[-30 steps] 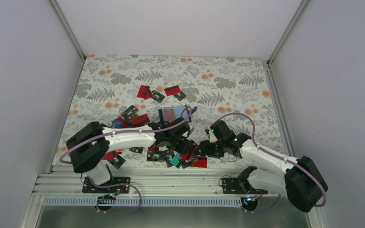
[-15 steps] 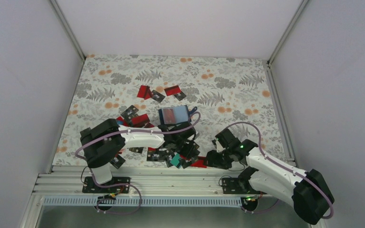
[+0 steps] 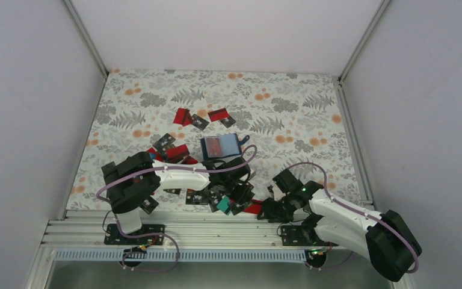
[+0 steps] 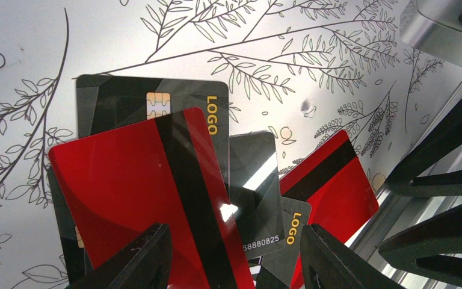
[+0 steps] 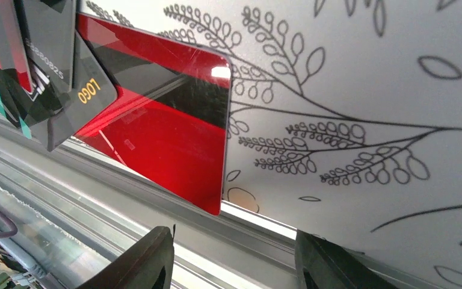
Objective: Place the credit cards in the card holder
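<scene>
The holder is found near the middle of the table, lying open with the inside up. Its long axis runs almost left to right in the top view, a little tilted, and its snap tab points to the right. A reddish patch is seen on the lighter inside. The holder is apart from both grippers.

Most of the cards are heaped between the holder and the near edge, and a teal card is seen among them.

The left gripper is held over this heap. Its jaws stand apart and nothing is gripped. Under it a red card with a black stripe lies on top, with its long axis almost up and down in the wrist view. It covers part of a black card with a chip, where "LOGO" is read in yellow. On the dark cards beside it "LOGO" is read again, with a row of digits (they seem to end in "25").

The right gripper is also spread wide and empty, over the near edge by the rail. There a rail-side card, red with a black stripe, is laid with its long axis along the rail, and one corner reaches the rail. Next to it "LOGO" is seen upside down on a grey card.
</scene>
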